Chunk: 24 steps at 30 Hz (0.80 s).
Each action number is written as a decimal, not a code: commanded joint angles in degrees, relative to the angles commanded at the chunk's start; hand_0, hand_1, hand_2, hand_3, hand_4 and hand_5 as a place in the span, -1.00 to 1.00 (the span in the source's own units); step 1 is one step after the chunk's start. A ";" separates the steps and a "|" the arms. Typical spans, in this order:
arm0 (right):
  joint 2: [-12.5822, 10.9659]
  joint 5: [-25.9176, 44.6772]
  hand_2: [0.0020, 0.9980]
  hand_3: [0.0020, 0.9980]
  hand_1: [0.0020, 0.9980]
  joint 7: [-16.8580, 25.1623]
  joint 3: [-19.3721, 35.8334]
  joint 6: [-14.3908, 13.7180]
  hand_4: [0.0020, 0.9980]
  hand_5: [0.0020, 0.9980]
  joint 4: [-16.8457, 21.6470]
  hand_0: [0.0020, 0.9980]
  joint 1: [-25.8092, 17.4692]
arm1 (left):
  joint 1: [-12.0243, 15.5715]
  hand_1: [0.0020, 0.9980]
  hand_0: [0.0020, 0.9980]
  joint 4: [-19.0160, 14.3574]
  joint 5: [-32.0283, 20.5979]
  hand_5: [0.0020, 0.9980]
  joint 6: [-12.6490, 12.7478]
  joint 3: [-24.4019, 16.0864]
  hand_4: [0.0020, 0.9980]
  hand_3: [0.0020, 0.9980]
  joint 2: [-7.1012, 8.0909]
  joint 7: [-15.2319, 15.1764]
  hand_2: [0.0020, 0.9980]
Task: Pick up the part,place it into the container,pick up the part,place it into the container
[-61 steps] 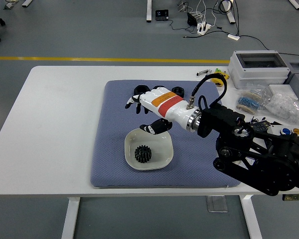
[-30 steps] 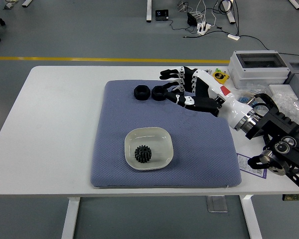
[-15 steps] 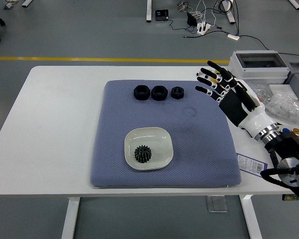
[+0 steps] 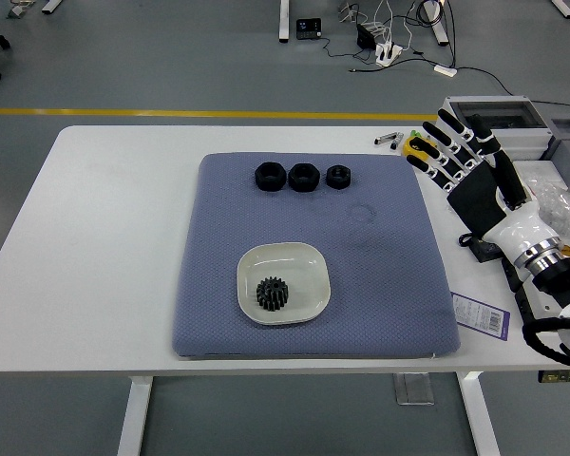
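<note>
Gear part (image 4: 275, 294) sits in white container (image 4: 284, 282) on near half of blue mat (image 4: 389, 275). Right hand (image 4: 475, 180) raised past mat's right edge, fingers (image 4: 444, 142) spread, holding nothing. Three black nut parts (image 4: 303, 176) in a row near mat's far edge. Grey box (image 4: 499, 122) at far right of table (image 4: 104, 247).

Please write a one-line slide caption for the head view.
Open right hand beside the blue mat; one gear in the white dish, three black parts remaining.
</note>
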 joint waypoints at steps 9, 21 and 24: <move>0.37 -2.44 0.64 0.68 0.56 -0.36 1.75 1.13 0.95 -0.01 1.21 0.55 -3.24 | 1.59 0.27 0.42 0.00 2.25 0.38 0.17 -0.73 0.23 0.13 0.10 0.36 0.27; 1.17 -19.29 0.65 0.67 0.59 3.95 5.71 -6.17 0.95 -0.01 0.70 0.70 -4.21 | 1.43 0.27 0.42 0.00 1.28 0.38 0.12 0.66 0.23 0.13 0.22 0.16 0.27; 1.36 -24.33 0.65 0.67 0.59 3.95 6.80 -7.41 0.95 -0.01 0.11 0.70 -4.38 | 1.20 0.27 0.42 0.00 0.65 0.38 0.27 0.55 0.23 0.13 0.06 -0.05 0.27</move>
